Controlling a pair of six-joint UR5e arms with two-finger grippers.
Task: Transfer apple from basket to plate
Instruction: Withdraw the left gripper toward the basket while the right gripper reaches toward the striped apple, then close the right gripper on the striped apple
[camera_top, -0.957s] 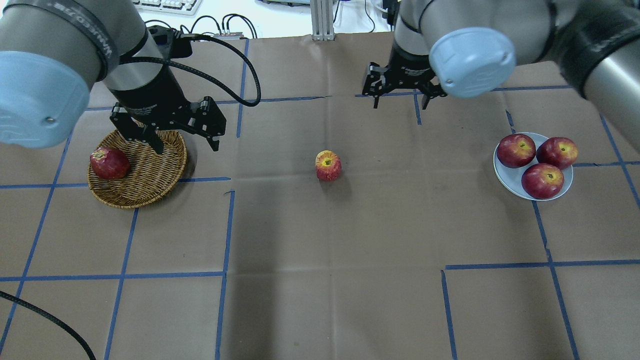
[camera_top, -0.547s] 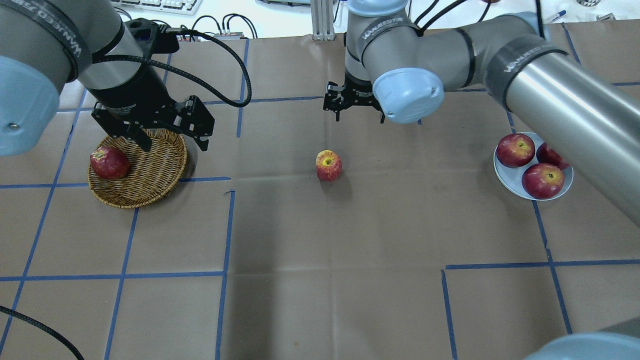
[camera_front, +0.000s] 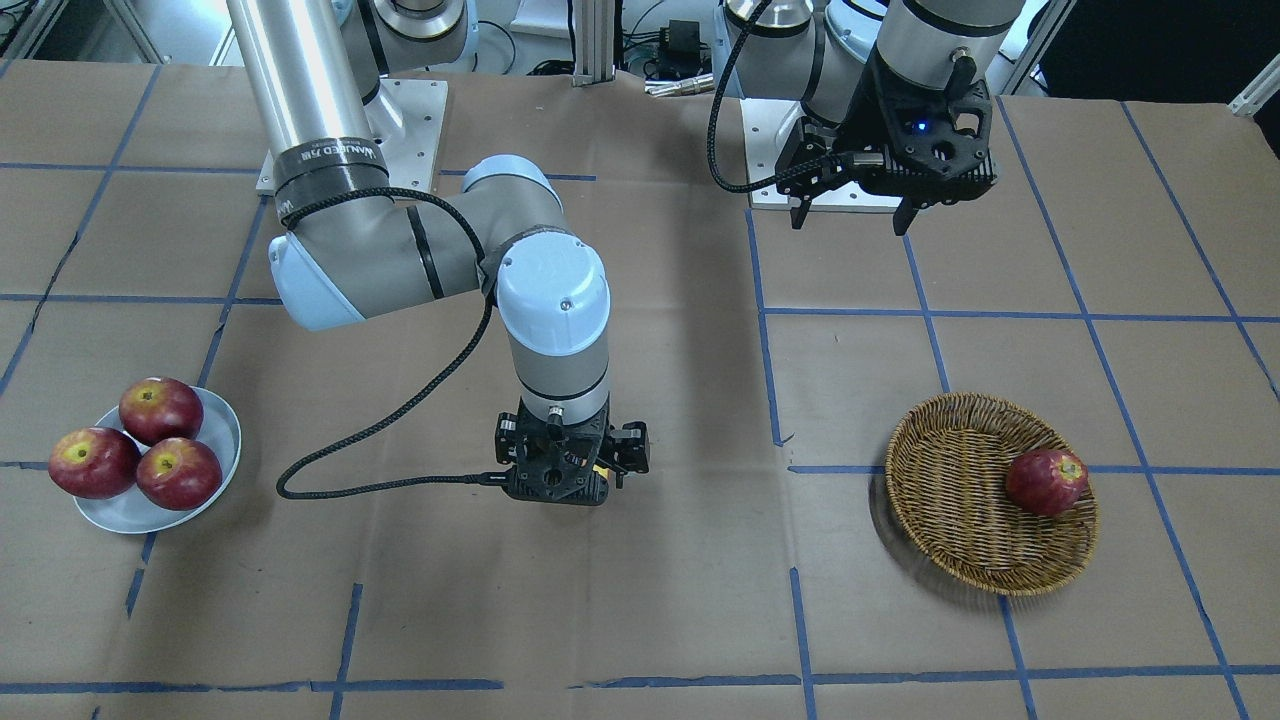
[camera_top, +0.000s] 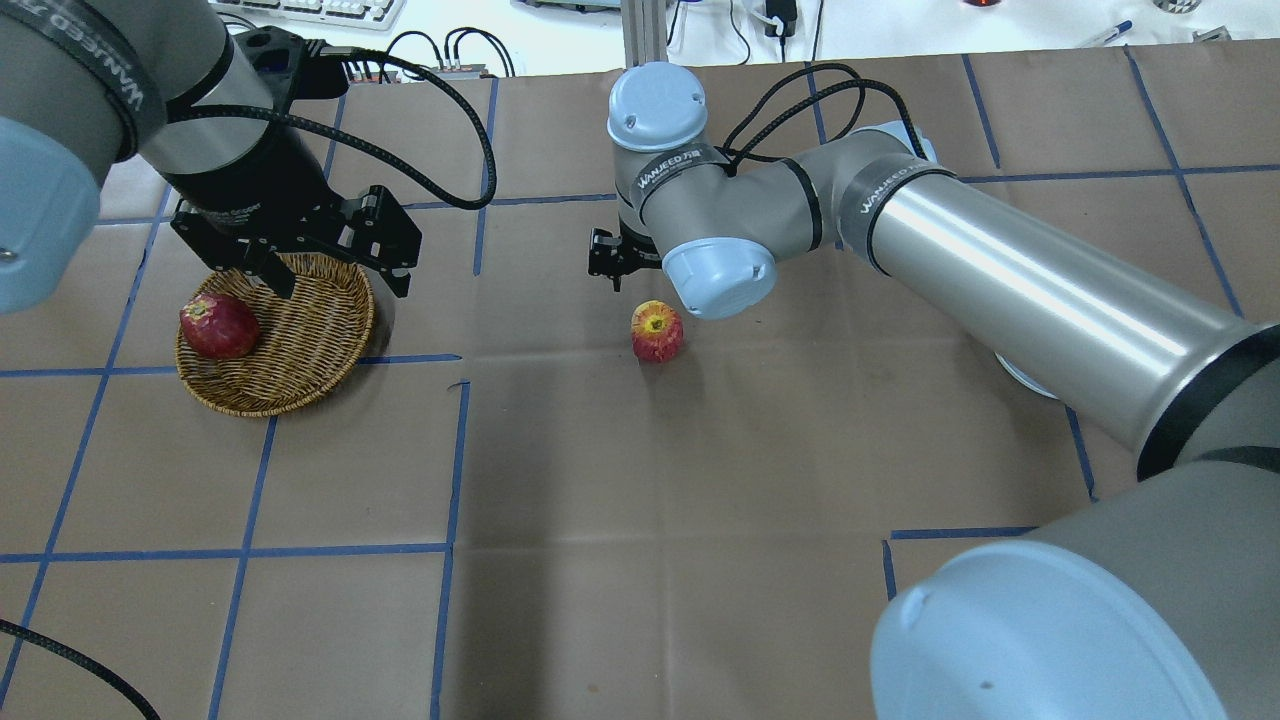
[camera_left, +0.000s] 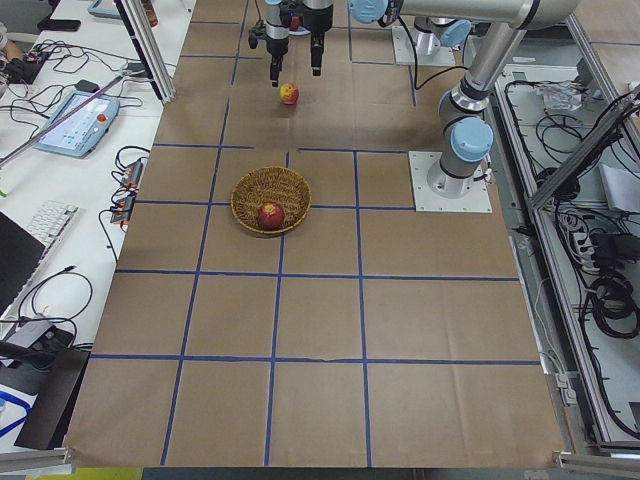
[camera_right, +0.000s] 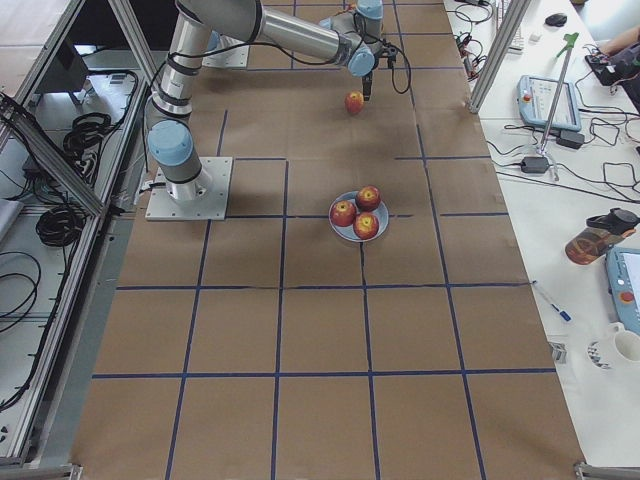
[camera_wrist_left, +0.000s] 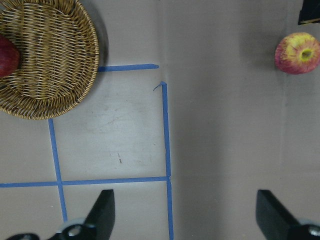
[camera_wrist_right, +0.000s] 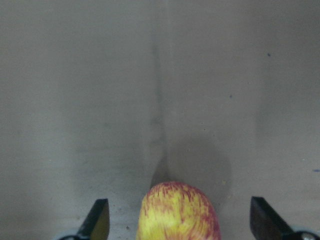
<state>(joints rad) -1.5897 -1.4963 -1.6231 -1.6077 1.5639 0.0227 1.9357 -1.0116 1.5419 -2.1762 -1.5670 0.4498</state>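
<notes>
The yellow-streaked apple (camera_top: 657, 331) stands on the brown paper at the table's middle, outside the basket and the plate. My right gripper (camera_wrist_right: 180, 220) is open and hangs just over it; in the right wrist view the apple (camera_wrist_right: 178, 212) sits between the two fingers (camera_wrist_right: 97, 222), not gripped. My left gripper (camera_top: 343, 288) is open and empty, raised high over the bare table beside the wicker basket (camera_top: 300, 350). The pale blue-grey plate (camera_front: 218, 440) lies at the table's right end; in the overhead view my right arm hides most of it.
One dark red apple (camera_top: 218, 325) lies in the basket's left side. Three dark red apples (camera_front: 150, 445) fill the plate. My right arm (camera_top: 1000, 290) stretches across the table's right half. Blue tape lines grid the paper.
My right gripper has swept left from the far middle-right and now sits over the streaked apple. My left gripper has drifted slightly left and back. The apples have not moved.
</notes>
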